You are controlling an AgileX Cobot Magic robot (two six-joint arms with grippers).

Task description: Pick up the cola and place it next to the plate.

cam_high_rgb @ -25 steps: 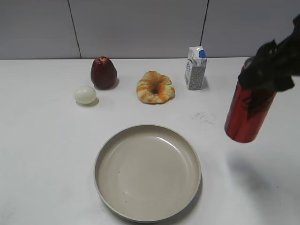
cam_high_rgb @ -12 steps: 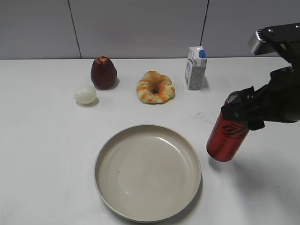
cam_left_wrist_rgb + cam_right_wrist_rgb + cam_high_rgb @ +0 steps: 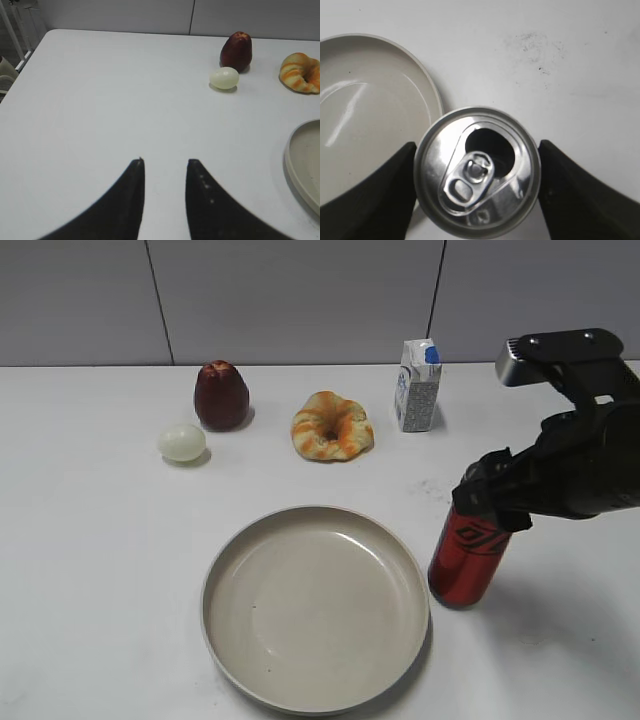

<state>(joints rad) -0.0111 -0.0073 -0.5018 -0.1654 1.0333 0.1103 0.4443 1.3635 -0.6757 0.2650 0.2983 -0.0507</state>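
Cola (image 3: 466,562): clamped in right gripper (image 3: 476,172), just right of plate (image 3: 315,606); left gripper (image 3: 165,167): jaws slightly parted, empty.

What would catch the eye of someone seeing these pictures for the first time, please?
The red cola stands out first, tilted just right of the plate with the right hand clamped around its top. The right wrist view shows its silver top already opened, between the dark fingers. The wide beige plate fills the table's front, with a dark red fruit, pale egg, bread ring and small carton lined up behind.
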